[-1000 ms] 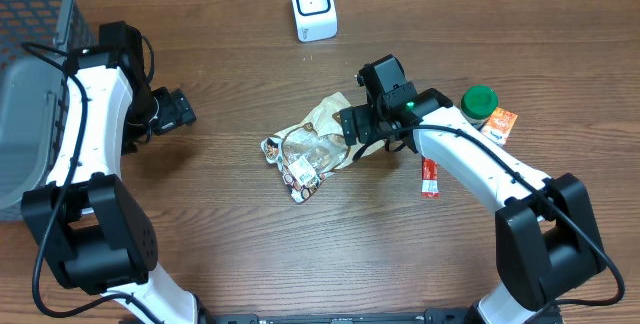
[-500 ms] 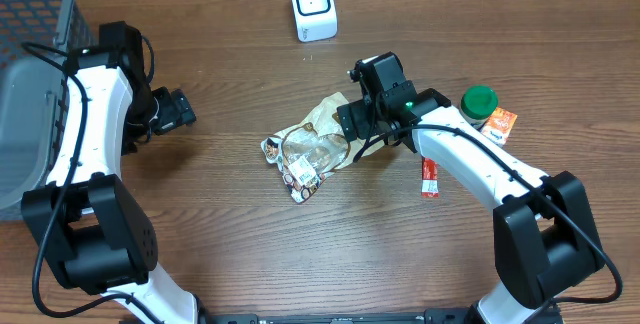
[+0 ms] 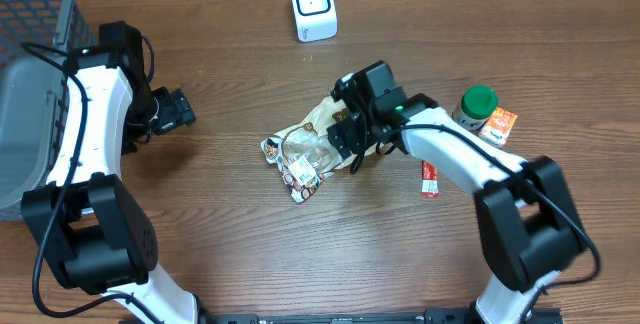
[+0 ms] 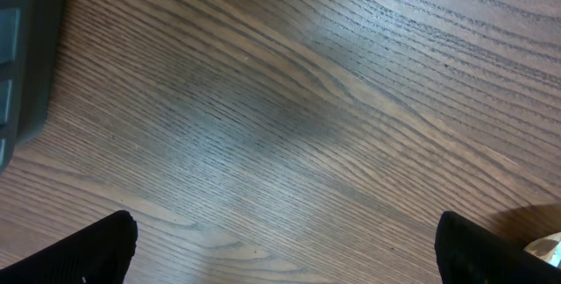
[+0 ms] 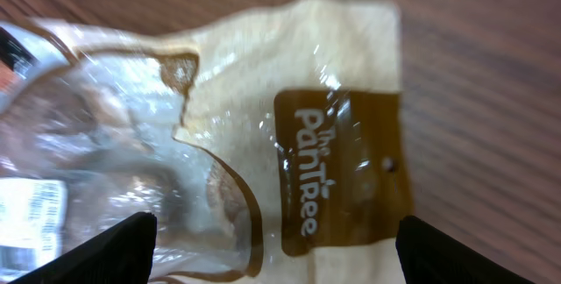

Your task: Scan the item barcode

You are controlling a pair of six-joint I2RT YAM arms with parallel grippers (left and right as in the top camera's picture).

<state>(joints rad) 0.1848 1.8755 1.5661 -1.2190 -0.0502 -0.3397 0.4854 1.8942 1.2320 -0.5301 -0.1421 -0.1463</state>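
Observation:
The item is a crumpled clear-and-cream snack bag (image 3: 305,149) with a brown label, lying mid-table. The white barcode scanner (image 3: 312,6) stands at the far edge. My right gripper (image 3: 345,136) hovers over the bag's right end. In the right wrist view the bag (image 5: 263,135) fills the frame, and the right gripper (image 5: 276,249) is open with a black fingertip on each side of it, neither pressing on it. A white barcode sticker (image 5: 31,209) shows at the bag's left end. My left gripper (image 3: 180,111) is open over bare wood at the left; the left wrist view shows the gripper (image 4: 285,249) with nothing between its fingers.
A green-lidded jar (image 3: 478,104), an orange packet (image 3: 500,124) and a red sachet (image 3: 429,177) lie to the right of the bag. A grey mesh basket (image 3: 30,84) fills the far left; its edge (image 4: 22,56) also shows in the left wrist view.
My right gripper has shifted left and turned, moving farther over the bag's right end. The left arm and the bag have not moved.

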